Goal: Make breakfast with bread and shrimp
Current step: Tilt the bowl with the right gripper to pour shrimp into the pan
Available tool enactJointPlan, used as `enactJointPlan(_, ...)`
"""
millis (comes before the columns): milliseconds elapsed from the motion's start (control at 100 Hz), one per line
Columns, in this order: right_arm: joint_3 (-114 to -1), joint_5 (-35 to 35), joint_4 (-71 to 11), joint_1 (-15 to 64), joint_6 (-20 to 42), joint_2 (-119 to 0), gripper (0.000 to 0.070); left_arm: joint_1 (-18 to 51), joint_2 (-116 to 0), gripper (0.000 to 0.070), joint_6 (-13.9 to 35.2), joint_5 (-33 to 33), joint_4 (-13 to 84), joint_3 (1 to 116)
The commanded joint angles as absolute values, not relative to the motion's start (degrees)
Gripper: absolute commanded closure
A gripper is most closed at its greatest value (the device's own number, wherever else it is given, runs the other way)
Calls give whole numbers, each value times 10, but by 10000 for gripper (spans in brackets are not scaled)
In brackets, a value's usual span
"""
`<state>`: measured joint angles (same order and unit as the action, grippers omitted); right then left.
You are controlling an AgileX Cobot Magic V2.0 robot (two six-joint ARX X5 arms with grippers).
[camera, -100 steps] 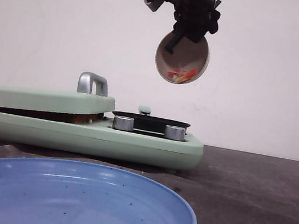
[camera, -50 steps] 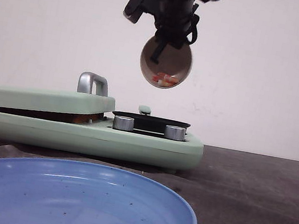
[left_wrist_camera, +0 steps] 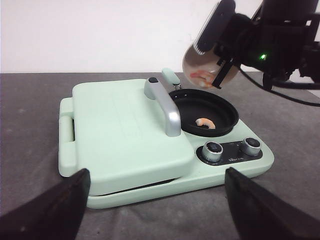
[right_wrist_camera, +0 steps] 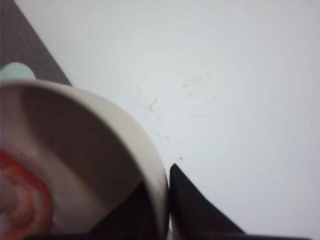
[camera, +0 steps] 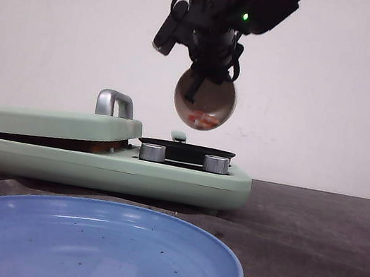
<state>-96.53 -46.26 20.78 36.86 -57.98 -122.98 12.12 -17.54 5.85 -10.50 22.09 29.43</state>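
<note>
My right gripper is shut on the rim of a white bowl, which is tipped steeply above the black round pan of a pale green breakfast maker. Orange-pink shrimp lie at the bowl's low edge. In the left wrist view one shrimp lies in the pan under the bowl. The right wrist view shows the bowl's rim pinched between the fingers. My left gripper is open in front of the maker. A brown strip shows under the closed lid; the bread itself is hidden.
A large blue plate fills the near foreground. The maker's grey handle stands up beside the pan, and two metal knobs sit on its front edge. Dark grey tabletop lies to the right, with a white wall behind.
The right gripper has carried the bowl left and down toward the pan and tipped it further. The shrimp have slid to its lower edge.
</note>
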Motion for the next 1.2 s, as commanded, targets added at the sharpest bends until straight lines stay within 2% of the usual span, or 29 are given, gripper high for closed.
enactJointPlan(0, -974, -466, 256, 378, -605, -1240, 700, 122, -174, 233, 52, -110, 214, 296)
enactJointPlan(120, -974, -466, 342, 381, -685, -1240, 700, 122, -174, 232, 51, -110, 214, 296)
enactJointPlan(290, -974, -461, 374, 385, -747, -1240, 700, 122, -174, 233, 50, -110, 214, 296)
enactJointPlan(780, -974, -470, 376, 385, -747, -1240, 700, 122, -174, 233, 50, -110, 214, 296)
enactJointPlan(1190, -975, -527, 353, 385, -647, -1237, 695, 122, -174, 233, 50, -110, 217, 296)
